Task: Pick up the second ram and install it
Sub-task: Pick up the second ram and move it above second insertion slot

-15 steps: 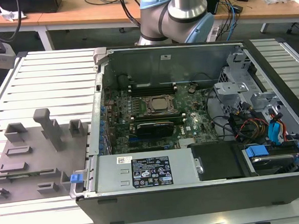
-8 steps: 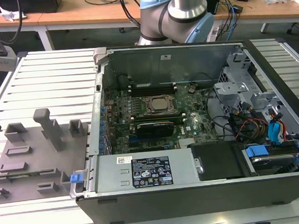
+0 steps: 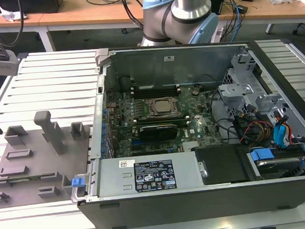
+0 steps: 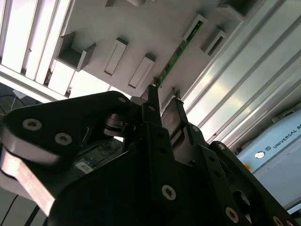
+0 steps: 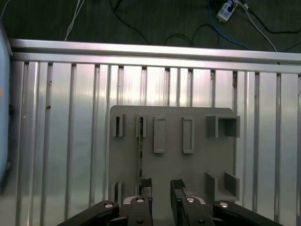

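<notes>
The second ram (image 5: 140,155) is a thin green stick standing on edge in slotted holders of a grey fixture plate (image 5: 197,165). In the second wrist view the ram (image 4: 181,52) runs away from the fingertips across the same plate (image 4: 141,28). My gripper (image 5: 161,186) hovers above the plate, open, with nothing between its dark fingers (image 5: 146,184). One finger lies almost over the ram's near end, and the gap sits just beside the stick. The gripper (image 4: 164,98) also shows in the second wrist view, still apart from the ram.
In the exterior view the open computer case (image 3: 200,195) lies to the right of the fixture plate (image 3: 35,154). Its CPU socket (image 3: 161,107) sits between black memory slots (image 3: 156,86). Upright grey holders (image 3: 51,129) rise from the plate. A ribbed aluminium table (image 5: 61,141) lies underneath.
</notes>
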Motion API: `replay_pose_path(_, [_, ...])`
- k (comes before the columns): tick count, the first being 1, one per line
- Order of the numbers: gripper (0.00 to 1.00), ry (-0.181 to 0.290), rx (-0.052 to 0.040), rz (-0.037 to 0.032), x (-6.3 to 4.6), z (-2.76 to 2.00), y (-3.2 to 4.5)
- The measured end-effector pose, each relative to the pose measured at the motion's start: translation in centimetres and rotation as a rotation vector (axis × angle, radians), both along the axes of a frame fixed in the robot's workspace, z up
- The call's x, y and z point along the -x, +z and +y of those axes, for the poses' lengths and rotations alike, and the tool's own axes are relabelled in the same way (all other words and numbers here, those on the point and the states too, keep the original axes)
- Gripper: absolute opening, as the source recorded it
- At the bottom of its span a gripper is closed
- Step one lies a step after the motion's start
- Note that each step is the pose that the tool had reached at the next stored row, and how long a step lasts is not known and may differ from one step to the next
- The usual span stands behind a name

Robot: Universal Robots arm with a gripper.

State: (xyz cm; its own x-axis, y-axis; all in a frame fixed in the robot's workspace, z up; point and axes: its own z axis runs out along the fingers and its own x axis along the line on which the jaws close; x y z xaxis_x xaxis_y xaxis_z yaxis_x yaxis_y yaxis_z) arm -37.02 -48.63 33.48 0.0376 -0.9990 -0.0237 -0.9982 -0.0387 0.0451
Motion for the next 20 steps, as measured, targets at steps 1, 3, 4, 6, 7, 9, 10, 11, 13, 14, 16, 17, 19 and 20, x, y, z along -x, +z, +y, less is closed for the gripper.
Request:
replay_pose_path(1, [0.30, 0.000, -0.0001, 0.0000, 0.0, 0.00, -0.09])
replay_pose_path(3, [0.30, 0.001, 0.0000, 0.0000, 0.0, -0.01, -0.20])
replay_pose_path(4, [0.30, 0.001, -0.0001, -0.0001, 0.0, -0.01, -0.29])
replay_pose_path(6, [0.30, 0.001, 0.0000, 0.0000, 0.0, -0.02, -0.46])
replay_pose_path(7, [0.30, 0.001, -0.0001, 0.0000, 0.0, -0.03, -0.52])
replay_pose_path(9, [0.30, 0.002, 0.0000, 0.0000, 0.0, -0.04, -0.68])
replay_pose_path(10, [0.30, 0.002, 0.0000, 0.0000, 0.0, -0.04, -0.75])
replay_pose_path(11, [0.30, 0.002, 0.0000, 0.0000, 0.0, -0.05, -0.81])
replay_pose_path(13, [0.30, 0.002, 0.0000, 0.0001, 0.0, -0.05, -0.88])
replay_pose_path(14, [0.30, 0.002, -0.0001, 0.0000, 0.0, -0.05, -0.93])
replay_pose_path(16, [0.30, 0.002, 0.0000, 0.0001, 0.0, -0.06, -1.03])
replay_pose_path(17, [0.30, 0.002, 0.0000, 0.0001, 0.0, -0.06, -1.07])
replay_pose_path(19, [0.30, 0.003, 0.0000, 0.0000, 0.0, -0.07, -1.29])
replay_pose_path(20, [0.30, 0.003, 0.0000, 0.0000, 0.0, -0.07, -1.37])
